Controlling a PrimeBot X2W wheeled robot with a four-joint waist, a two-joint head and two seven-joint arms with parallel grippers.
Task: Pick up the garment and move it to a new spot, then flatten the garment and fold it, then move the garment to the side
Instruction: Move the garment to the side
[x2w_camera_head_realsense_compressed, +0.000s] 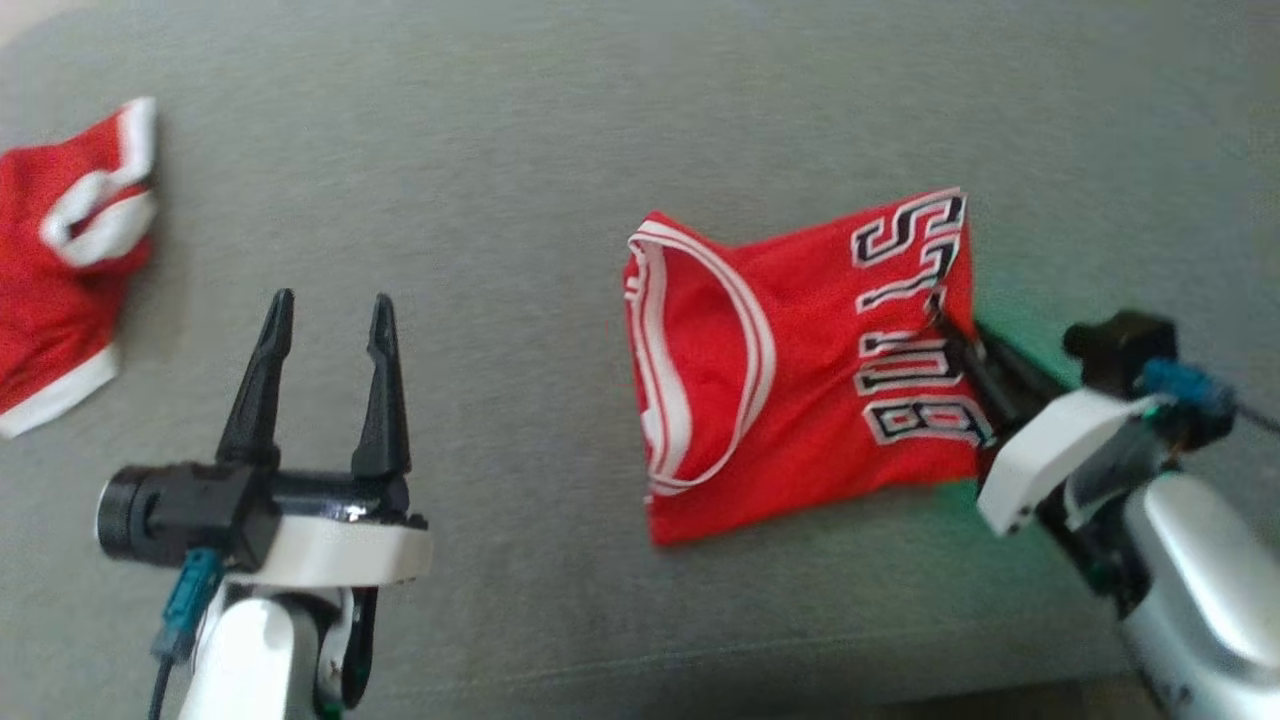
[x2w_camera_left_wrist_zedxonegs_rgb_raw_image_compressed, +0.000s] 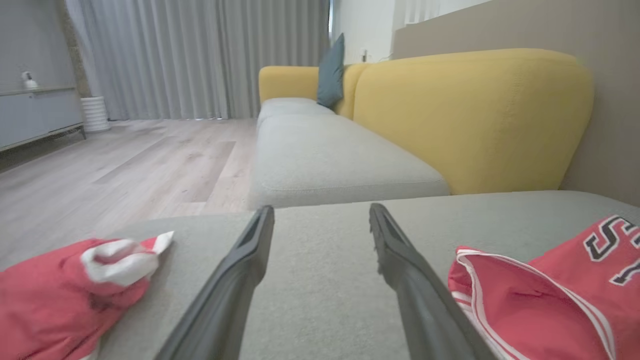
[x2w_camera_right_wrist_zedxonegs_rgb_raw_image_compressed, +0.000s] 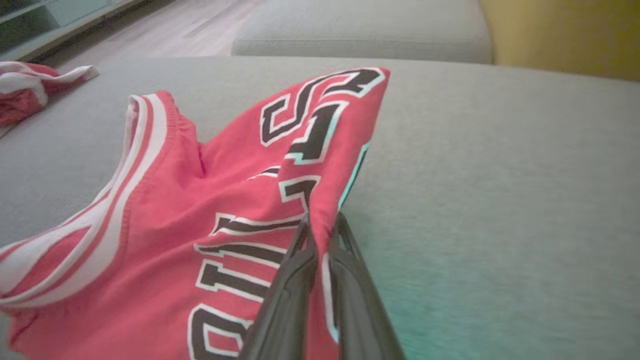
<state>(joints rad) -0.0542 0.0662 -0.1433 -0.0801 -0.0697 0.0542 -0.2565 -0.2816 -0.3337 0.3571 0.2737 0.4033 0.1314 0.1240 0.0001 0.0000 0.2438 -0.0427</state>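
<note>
So, a wide grey fabric seat cushion (x2w_camera_head_realsense_compressed: 560, 110) is spread under everything, and from the left wrist a rounded yellow upholstered backrest (x2w_camera_left_wrist_zedxonegs_rgb_raw_image_compressed: 475, 115) is seen behind it. A pale wood floor (x2w_camera_left_wrist_zedxonegs_rgb_raw_image_compressed: 125, 165) is laid out past the cushion's edge.

The red basketball jersey (x2w_camera_head_realsense_compressed: 800, 390), trimmed in white stripes and printed with black-and-white lettering, is found right of centre on the grey cushion in the head view. It's folded into a fairly flat, rough rectangle, with a white-trimmed opening turned to the left and the lettered side turned to the right. From the right wrist, that lettered edge is seen raised a bit off the cushion.

A second, crumpled red-and-white garment (x2w_camera_head_realsense_compressed: 70, 260) is parked at the far left of the cushion, well apart from the jersey.

The right gripper (x2w_camera_head_realsense_compressed: 940, 318) is clamped onto the jersey's lettered edge, with the fabric pinched between its two dark fingers (x2w_camera_right_wrist_zedxonegs_rgb_raw_image_compressed: 295, 280), which are pressed nearly together. The left gripper (x2w_camera_head_realsense_compressed: 330, 310) is held over bare cushion between the two garments. Its fingers are spread wide, nothing is gripped, and neither garment is touched.

A small teal throw pillow (x2w_camera_left_wrist_zedxonegs_rgb_raw_image_compressed: 331, 72) is propped against the far yellow backrest.
</note>
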